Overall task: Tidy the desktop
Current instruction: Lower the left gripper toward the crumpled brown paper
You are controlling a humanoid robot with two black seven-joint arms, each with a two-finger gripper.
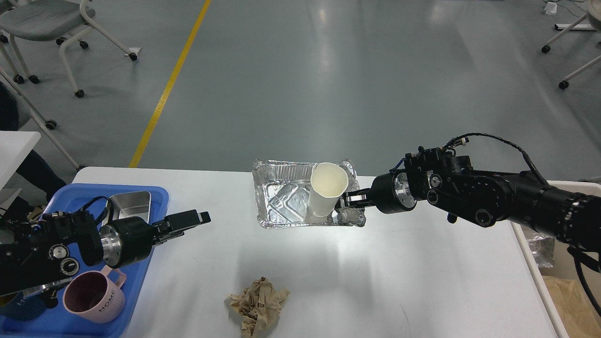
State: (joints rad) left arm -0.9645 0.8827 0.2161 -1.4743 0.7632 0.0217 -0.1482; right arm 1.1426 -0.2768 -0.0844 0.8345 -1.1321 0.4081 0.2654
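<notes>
White desktop fills the near half of my head view, running from the blue tray at the left to the bin at the right edge. Grey floor lies beyond its far edge.

Foil tray shows against the far middle of the desktop. A paper cup stands tilted in its right part, mouth toward me.

Right gripper reaches in from the right to the cup's right side. Its fingers reach the cup wall near the foil rim; I cannot tell whether the jaws pinch anything there or only rest against it.

Left gripper hovers just right of the blue tray, pointing right, holding nothing. I cannot tell the state of its jaws for certain.

On the blue tray: a steel dish at the far end and a pink mug at the near end.

Crumpled brown paper lies on the desktop near me, well apart from the foil tray
</notes>
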